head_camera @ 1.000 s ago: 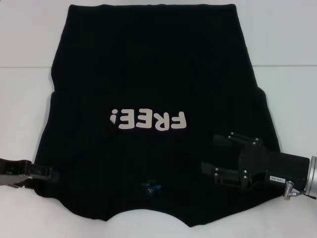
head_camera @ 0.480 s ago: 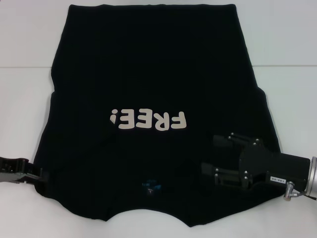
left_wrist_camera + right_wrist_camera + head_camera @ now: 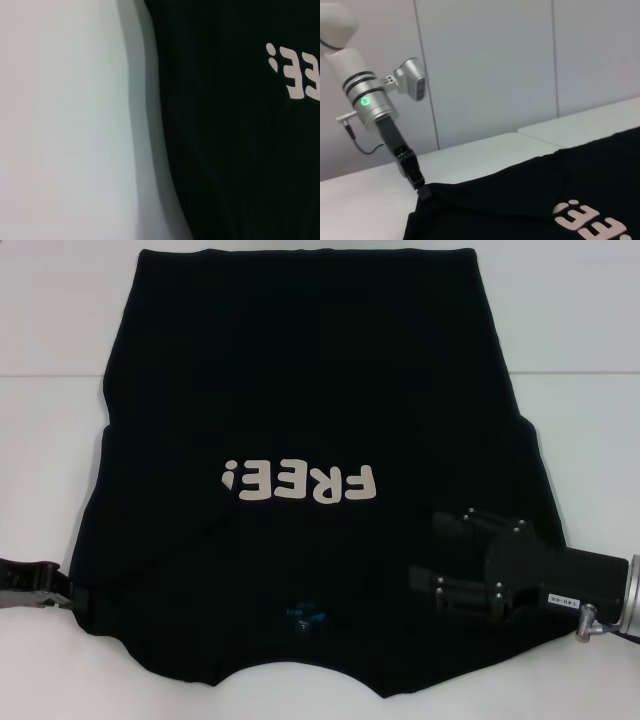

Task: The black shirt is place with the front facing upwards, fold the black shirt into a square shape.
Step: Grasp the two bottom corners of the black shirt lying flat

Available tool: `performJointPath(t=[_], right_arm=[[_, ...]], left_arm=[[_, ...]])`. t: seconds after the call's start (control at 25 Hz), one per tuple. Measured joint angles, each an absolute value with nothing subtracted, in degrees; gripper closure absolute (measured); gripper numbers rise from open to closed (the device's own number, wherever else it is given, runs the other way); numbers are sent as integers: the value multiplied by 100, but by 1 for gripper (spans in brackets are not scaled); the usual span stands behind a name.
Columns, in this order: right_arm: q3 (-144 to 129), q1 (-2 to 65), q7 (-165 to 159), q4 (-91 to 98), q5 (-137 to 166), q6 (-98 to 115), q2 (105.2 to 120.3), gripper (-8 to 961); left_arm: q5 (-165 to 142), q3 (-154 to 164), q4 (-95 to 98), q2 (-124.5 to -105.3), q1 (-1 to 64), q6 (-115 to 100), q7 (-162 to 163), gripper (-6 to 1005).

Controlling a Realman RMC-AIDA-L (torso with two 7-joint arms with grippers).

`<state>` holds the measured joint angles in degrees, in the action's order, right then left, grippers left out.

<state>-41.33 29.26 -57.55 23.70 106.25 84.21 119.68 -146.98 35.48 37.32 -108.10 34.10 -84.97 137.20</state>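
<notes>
left hand (image 3: 422, 192) at shirt's corner | black shirt (image 3: 530, 200) on white table (image 3: 365, 200)

light: bright, even, overhead | shadow: soft grey band beside large black cloth T-shirt (image 3: 230, 150) | left wrist view: sharp

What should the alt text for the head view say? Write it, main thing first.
A black shirt lies flat on a white table, its "FREE!" lettering face up. The left end effector sits at the shirt's left edge; the right end effector, open, is over its right shoulder.
</notes>
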Motion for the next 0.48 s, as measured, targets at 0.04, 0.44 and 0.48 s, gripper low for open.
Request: performJointPath(t=[0.04, 0.44, 0.48], right_arm=[[-4133, 2925, -5848, 2390, 10625, 8412, 11961, 130], [-4169, 3088, -10460, 4171, 11778, 8580, 11338, 131], [-4171, 3163, -11009, 4311, 11991, 8664, 11221, 131]], left_arm=[[-14698, 3554, 3731, -10814, 3410, -8497, 13720, 876], [-14670, 3558, 3735, -10812, 3449, -8636, 13695, 964], [-14669, 3556, 3735, -10809, 3461, -8657, 13688, 965]])
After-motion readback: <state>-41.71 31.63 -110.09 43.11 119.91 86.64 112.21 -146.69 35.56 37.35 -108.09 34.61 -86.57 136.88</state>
